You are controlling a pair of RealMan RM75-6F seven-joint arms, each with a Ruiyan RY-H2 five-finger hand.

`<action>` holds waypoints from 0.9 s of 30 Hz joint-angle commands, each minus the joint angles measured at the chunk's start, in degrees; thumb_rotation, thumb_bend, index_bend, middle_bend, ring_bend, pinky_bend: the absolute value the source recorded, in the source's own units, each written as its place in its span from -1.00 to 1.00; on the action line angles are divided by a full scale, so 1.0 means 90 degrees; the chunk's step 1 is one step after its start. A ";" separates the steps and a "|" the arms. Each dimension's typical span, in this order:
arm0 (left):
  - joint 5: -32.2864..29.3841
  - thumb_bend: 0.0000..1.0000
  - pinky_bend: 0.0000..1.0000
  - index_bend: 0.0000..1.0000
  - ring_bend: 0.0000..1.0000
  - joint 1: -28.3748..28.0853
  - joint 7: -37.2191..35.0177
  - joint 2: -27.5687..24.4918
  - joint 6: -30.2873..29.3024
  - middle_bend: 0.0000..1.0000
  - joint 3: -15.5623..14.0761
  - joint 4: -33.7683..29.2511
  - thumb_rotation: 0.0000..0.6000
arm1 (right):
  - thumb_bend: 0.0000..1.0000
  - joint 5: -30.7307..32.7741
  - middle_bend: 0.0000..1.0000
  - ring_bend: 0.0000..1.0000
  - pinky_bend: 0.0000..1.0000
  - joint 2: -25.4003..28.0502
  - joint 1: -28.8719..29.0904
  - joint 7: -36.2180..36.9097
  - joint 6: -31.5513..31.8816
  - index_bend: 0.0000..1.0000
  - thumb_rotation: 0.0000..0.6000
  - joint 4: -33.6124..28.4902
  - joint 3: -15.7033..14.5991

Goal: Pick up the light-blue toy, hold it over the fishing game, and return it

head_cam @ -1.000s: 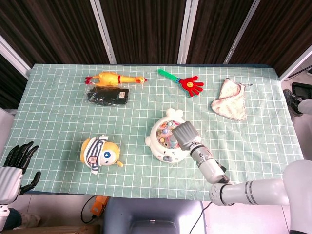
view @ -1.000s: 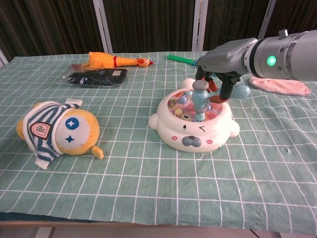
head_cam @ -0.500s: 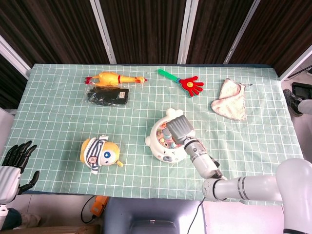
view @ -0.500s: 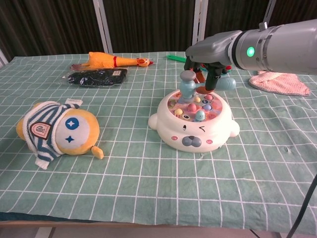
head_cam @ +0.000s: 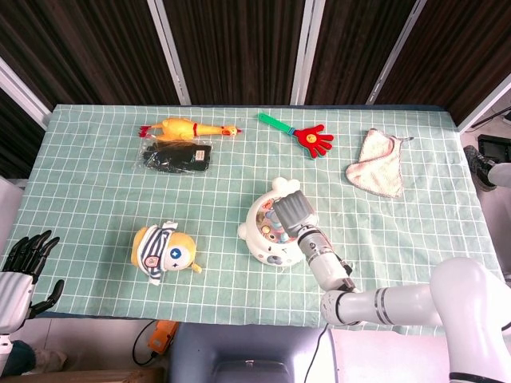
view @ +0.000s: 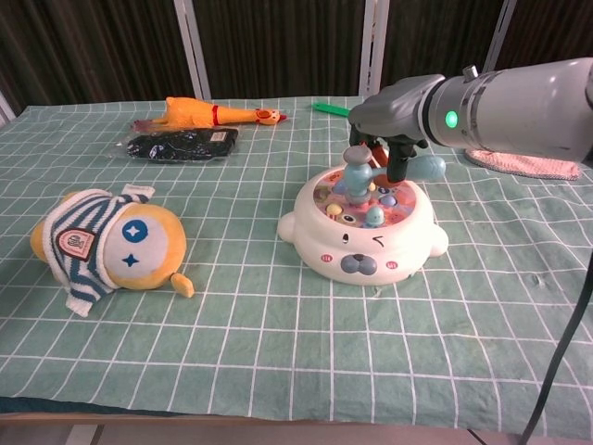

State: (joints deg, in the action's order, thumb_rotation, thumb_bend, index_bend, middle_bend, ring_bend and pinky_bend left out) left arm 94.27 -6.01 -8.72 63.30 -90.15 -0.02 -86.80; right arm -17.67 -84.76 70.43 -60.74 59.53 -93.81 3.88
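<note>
At far left the left hand (head_cam: 22, 259) is seen off the table edge, empty with fingers spread, and the soft striped plush (view: 107, 236) lies well apart from the play. Toward the right, the glossy rounded light-blue toy (view: 356, 172) is held pinched by the right hand (view: 387, 120) just above the smooth white plastic fishing game (view: 361, 248). The pick-up is judged done and the hold under way, with the return left.
</note>
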 commanded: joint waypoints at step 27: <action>-0.0075 -0.16 -0.98 -1.00 -1.00 -0.0008 -0.0181 -0.0044 0.0018 -1.00 0.0042 0.0045 1.00 | 0.16 0.0453 0.27 0.46 0.50 -0.0374 0.0277 -0.0059 -0.0069 1.00 1.00 0.0723 0.0402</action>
State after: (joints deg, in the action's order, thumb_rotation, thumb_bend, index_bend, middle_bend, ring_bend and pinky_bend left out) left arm 93.61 -6.08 -10.33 62.92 -89.98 0.35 -86.41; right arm -14.11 -87.57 72.54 -60.78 59.17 -87.85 7.54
